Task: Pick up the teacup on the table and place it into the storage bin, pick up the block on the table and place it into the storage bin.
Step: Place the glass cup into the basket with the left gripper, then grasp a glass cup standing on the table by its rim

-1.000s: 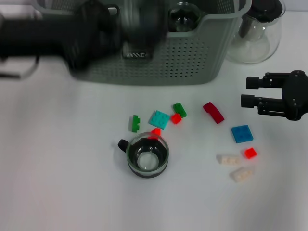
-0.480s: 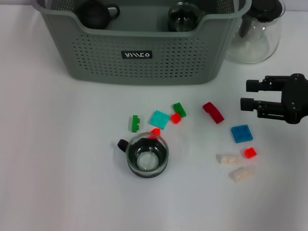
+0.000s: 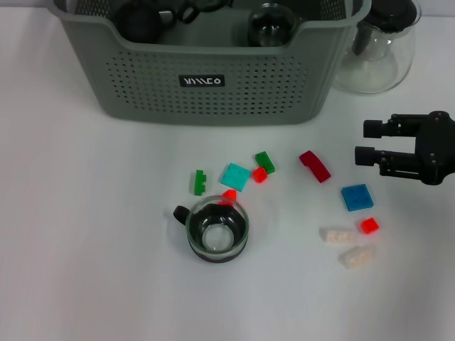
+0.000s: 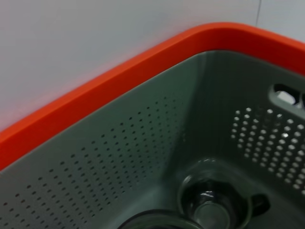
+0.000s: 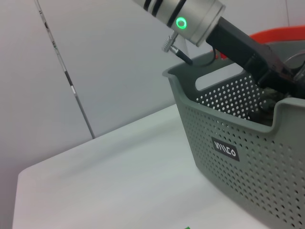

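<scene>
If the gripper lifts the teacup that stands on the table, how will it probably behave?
The teacup looks like dark glass, so it is probably stiff, smooth and somewhat slippery, and may break if dropped. It stands upright on a wide round base, so a push should slide it rather than tip it. Its small handle may make it turn in a grasp.

A teacup point(image 3: 218, 233) stands on the table point(image 3: 85, 234) among small blocks, before the storage bin point(image 3: 213, 67); the right gripper point(image 3: 364, 141) hovers open

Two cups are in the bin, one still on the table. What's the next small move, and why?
Probably open the left gripper to let go of the cup: it looks closed on the cup, and the left arm is over the bin, while the right hand is open and empty.
</scene>
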`<state>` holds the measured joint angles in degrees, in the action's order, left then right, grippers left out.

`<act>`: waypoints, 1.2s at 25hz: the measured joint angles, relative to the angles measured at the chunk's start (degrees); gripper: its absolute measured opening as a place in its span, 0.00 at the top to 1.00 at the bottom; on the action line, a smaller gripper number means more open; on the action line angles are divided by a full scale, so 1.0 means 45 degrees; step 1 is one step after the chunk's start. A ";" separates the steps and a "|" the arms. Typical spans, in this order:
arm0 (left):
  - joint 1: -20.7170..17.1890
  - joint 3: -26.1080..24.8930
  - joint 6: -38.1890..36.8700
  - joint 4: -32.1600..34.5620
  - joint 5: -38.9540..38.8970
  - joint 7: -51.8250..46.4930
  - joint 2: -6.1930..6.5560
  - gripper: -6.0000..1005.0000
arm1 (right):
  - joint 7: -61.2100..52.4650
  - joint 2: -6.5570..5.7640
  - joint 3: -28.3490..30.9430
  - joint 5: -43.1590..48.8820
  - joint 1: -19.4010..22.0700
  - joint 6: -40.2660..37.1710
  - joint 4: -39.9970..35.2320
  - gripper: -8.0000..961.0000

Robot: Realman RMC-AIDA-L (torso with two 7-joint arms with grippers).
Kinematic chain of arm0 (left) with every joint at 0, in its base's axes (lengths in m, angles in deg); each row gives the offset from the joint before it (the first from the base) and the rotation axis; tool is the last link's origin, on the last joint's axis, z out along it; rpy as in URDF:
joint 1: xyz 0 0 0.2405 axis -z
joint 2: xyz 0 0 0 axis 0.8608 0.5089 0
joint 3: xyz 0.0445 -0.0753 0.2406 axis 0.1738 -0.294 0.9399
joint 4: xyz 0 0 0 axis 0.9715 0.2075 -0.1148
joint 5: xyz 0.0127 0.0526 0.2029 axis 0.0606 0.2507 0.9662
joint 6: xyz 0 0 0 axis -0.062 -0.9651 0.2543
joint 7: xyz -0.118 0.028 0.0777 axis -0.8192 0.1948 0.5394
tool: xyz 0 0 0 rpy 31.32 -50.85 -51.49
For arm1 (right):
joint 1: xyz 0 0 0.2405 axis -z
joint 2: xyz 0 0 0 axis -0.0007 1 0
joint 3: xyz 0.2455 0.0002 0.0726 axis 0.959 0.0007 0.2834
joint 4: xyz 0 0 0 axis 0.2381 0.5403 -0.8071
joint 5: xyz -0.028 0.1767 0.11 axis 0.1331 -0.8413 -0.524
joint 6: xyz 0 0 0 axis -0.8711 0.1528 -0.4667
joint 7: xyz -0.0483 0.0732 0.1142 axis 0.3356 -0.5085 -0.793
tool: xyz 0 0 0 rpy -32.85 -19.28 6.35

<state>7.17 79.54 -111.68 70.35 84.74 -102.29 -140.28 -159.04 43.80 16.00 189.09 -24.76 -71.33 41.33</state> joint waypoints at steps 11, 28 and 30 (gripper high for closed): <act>-0.0058 0.0505 0.1620 -0.1222 0.0898 0.0141 -0.0526 0.94 | 0.0204 -0.0056 -0.0054 0.0254 -0.0067 0.0327 0.0525 0.38; -0.2095 -0.0394 -0.0979 0.4161 -0.1623 0.0146 -0.0873 0.63 | 0.0294 -0.0056 -0.0003 0.0347 -0.0068 0.0338 0.0528 0.38; -0.3210 -0.0666 -0.1748 0.5858 -0.4124 0.1006 -0.0841 0.55 | 0.0303 -0.0064 -0.0001 0.0343 -0.0063 0.0343 0.0524 0.38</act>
<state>-7.27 76.54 -119.54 96.71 66.18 -97.76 -144.06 -157.67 43.51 16.00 190.63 -25.04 -69.78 43.69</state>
